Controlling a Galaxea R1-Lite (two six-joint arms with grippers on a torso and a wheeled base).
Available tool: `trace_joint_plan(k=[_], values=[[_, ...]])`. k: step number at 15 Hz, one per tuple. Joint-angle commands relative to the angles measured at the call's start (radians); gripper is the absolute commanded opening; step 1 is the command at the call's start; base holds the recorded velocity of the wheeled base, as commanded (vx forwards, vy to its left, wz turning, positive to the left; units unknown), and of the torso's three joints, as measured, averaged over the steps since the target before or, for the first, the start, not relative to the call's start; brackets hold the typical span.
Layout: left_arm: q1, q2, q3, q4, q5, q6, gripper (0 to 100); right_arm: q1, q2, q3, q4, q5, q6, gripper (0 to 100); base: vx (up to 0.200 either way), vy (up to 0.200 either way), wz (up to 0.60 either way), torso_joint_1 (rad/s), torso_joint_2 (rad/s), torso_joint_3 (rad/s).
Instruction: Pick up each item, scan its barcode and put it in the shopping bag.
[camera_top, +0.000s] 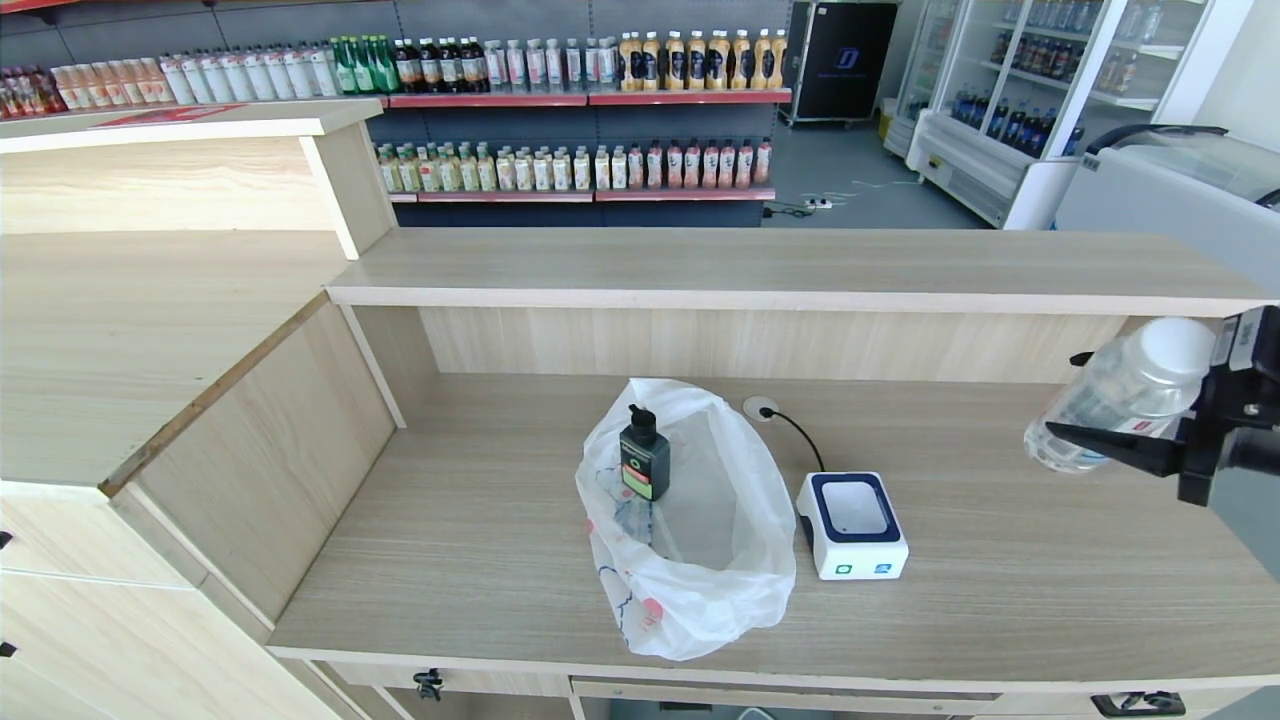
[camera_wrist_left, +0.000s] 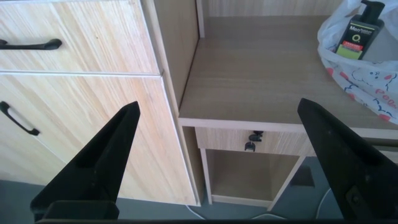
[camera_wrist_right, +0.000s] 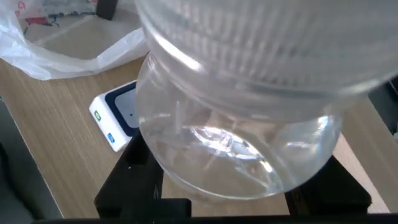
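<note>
We see our left gripper (camera_wrist_left: 217, 103) low before the cabinet drawers (camera_wrist_left: 81, 37), fingers spread wide. On the counter (camera_top: 1000, 600) the shopping bag (camera_top: 690, 610) lies open, a dark pump bottle (camera_top: 645, 455) upright inside. The scanner (camera_top: 852, 525) sits just right of the bag. Farther right, our right gripper (camera_top: 1100, 405) clamps a clear bottle (camera_top: 1140, 385) — white-capped, tilted.

Scanner (camera_top: 852, 524) top unobstructed, shopping bag (camera_top: 700, 600) gaping

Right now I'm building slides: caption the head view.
Right gripper, jaws shut on a clear bottle, right of the scanner; pump bottle stands in the shopping bag.
</note>
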Motion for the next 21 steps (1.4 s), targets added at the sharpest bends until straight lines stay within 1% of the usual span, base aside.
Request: trace_joint_plan(k=[1,2,4,5,6,7,8,10,11,12,13,14,15,16,17,18,19,20,21], values=[[0.000,0.000,0.000,0.000,0.000,0.000,100,-0.093,-0.068,0.007,-0.016,0.001,0.061,0,0.000,0.000,0.00,0.000,0.00,0.000],[0.000,0.000,0.000,0.000,0.000,0.000,100,-0.103,-0.082,0.005,-0.025,0.000,0.144,0,0.000,0.000,0.00,0.000,0.00,0.000],[0.000,0.000,0.000,0.000,0.000,0.000,100,-0.102,-0.091,-0.001,-0.077,-0.010,0.373,0,0.000,0.000,0.00,0.000,0.00,0.000],[0.001,0.000,0.000,0.000,0.000,0.000,100,-0.094,-0.092,-0.002,-0.086,-0.020,0.437,0,0.000,0.000,0.00,0.000,0.00,0.000],[0.000,0.000,0.000,0.000,0.000,0.000,100,-0.050,-0.105,-0.010,-0.115,-0.100,0.598,0,0.000,0.000,0.00,0.000,0.00,0.000],[0.001,0.000,0.000,0.000,0.000,0.000,100,-0.041,-0.122,-0.010,-0.121,-0.154,0.650,0,0.000,0.000,0.00,0.000,0.00,0.000],[0.001,0.000,0.000,0.000,0.000,0.000,100,-0.011,-0.128,-0.012,-0.126,-0.238,0.709,0,0.000,0.000,0.00,0.000,0.00,0.000],[0.000,0.000,0.000,0.000,0.000,0.000,100,0.009,-0.096,-0.008,-0.154,-0.346,0.715,0,0.000,0.000,0.00,0.000,0.00,0.000],[0.001,0.000,0.000,0.000,0.000,0.000,100,0.044,-0.094,-0.001,-0.160,-0.468,0.726,0,0.000,0.000,0.00,0.000,0.00,0.000],[0.001,0.000,0.000,0.000,0.000,0.000,100,0.076,-0.100,0.008,-0.166,-0.554,0.747,0,0.000,0.000,0.00,0.000,0.00,0.000],[0.000,0.000,0.000,0.000,0.000,0.000,100,0.134,-0.103,0.013,-0.177,-0.712,0.814,0,0.000,0.000,0.00,0.000,0.00,0.000],[0.001,0.000,0.000,0.000,0.000,0.000,100,0.194,-0.102,0.018,-0.197,-0.832,0.839,0,0.000,0.000,0.00,0.000,0.00,0.000],[0.001,0.000,0.000,0.000,0.000,0.000,100,0.222,-0.099,0.027,-0.210,-0.890,0.837,0,0.000,0.000,0.00,0.000,0.00,0.000],[0.000,0.000,0.000,0.000,0.000,0.000,100,0.283,-0.094,0.038,-0.255,-0.962,0.839,0,0.000,0.000,0.00,0.000,0.00,0.000],[0.000,0.000,0.000,0.000,0.000,0.000,100,0.306,-0.096,0.045,-0.267,-0.985,0.837,0,0.000,0.000,0.00,0.000,0.00,0.000],[0.000,0.000,0.000,0.000,0.000,0.000,100,0.360,-0.103,0.061,-0.272,-1.027,0.833,0,0.000,0.000,0.00,0.000,0.00,0.000],[0.000,0.000,0.000,0.000,0.000,0.000,100,0.395,-0.105,0.065,-0.273,-1.036,0.831,0,0.000,0.000,0.00,0.000,0.00,0.000],[0.000,0.000,0.000,0.000,0.000,0.000,100,0.409,-0.105,0.061,-0.276,-1.036,0.836,0,0.000,0.000,0.00,0.000,0.00,0.000],[0.001,0.000,0.000,0.000,0.000,0.000,100,0.423,-0.106,0.059,-0.282,-1.034,0.839,0,0.000,0.000,0.60,0.002,0.00,0.002]])
